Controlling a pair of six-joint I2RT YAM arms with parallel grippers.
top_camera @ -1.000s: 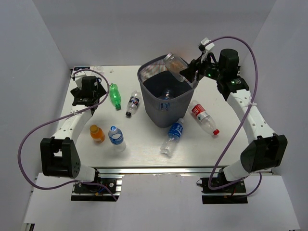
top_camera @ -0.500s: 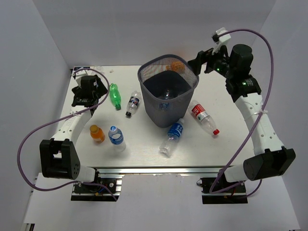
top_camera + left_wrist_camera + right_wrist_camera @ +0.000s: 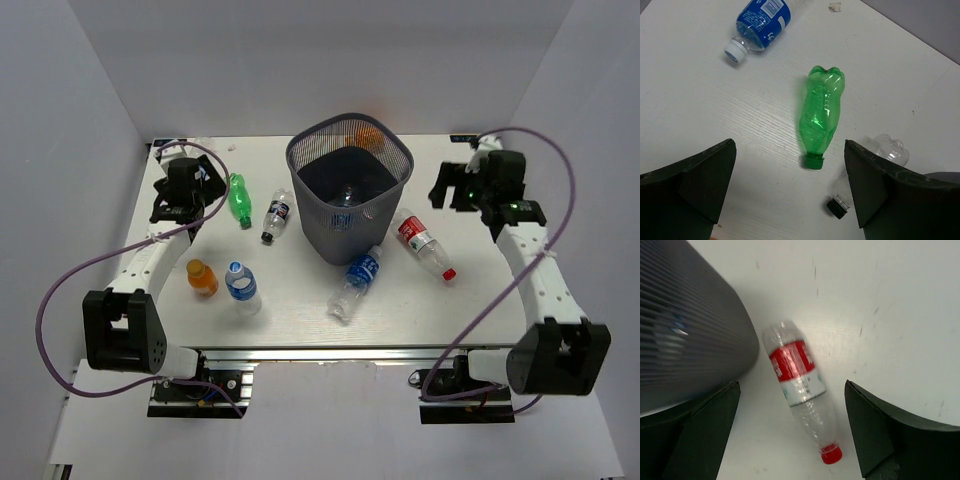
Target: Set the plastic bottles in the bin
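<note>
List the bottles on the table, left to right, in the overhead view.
Squat orange plastic bottle → green plastic bottle → clear bottle with blue-and-white label → clear bottle with dark label → clear blue-labelled bottle by the dark grey wire-mesh bin → clear red-labelled bottle with red cap.

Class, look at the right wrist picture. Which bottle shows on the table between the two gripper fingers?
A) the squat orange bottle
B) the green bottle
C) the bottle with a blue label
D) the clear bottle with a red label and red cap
D: the right wrist view shows the red-labelled bottle lying on its side beside the bin, framed by the fingers of the open right gripper, which holds nothing.
</note>
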